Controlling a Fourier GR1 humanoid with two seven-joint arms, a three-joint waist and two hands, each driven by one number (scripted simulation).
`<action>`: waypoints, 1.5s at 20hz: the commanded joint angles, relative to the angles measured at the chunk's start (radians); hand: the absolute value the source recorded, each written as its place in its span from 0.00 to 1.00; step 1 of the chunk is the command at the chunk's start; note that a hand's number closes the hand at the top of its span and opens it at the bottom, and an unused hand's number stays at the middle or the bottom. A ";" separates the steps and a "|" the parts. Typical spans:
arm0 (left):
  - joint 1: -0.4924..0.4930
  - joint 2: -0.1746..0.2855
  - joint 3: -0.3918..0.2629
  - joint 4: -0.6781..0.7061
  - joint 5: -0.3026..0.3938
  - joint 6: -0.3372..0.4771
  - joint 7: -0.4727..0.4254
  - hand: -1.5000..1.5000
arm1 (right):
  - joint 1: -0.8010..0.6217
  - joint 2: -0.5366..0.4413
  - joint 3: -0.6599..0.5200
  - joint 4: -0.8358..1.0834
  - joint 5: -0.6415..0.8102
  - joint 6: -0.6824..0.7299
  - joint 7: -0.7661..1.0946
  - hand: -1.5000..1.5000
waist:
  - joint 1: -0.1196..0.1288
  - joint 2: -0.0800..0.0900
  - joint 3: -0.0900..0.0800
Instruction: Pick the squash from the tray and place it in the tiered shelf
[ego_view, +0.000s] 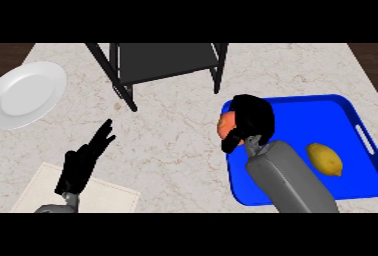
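Right hand (251, 117) is clenched round the orange squash (227, 123) over the left side of the blue tray (310, 117), by the counter's (177, 140) right edge. Left hand (80, 167) rests with fingers straight near the front-left corner. The tiered shelf (166, 60) stands at the far edge.

Before you, a pale marble counter (177, 145) veined in light brown fills the view. A white plate (29, 92) sits at its left edge. Dark wooden floor (11, 50) shows just beyond the plate and again far to the plate's right. A beige mat (111, 197) lies nearer you than the plate.
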 joint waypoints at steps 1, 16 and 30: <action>0.026 -0.037 -0.032 -0.036 -0.035 0.045 0.047 0.50 | 0.000 -0.015 0.040 -0.239 0.016 0.081 0.038 1.00 | -0.011 0.000 -0.002; -0.029 -0.048 -0.014 0.059 -0.053 0.030 -0.004 0.50 | -0.454 0.089 -0.240 -0.257 0.116 0.092 0.106 1.00 | 0.011 0.011 -0.002; -0.018 -0.015 0.008 -0.051 -0.020 -0.024 0.066 0.50 | -0.810 0.011 -0.471 0.443 0.136 -0.146 -0.172 1.00 | 0.035 0.017 -0.002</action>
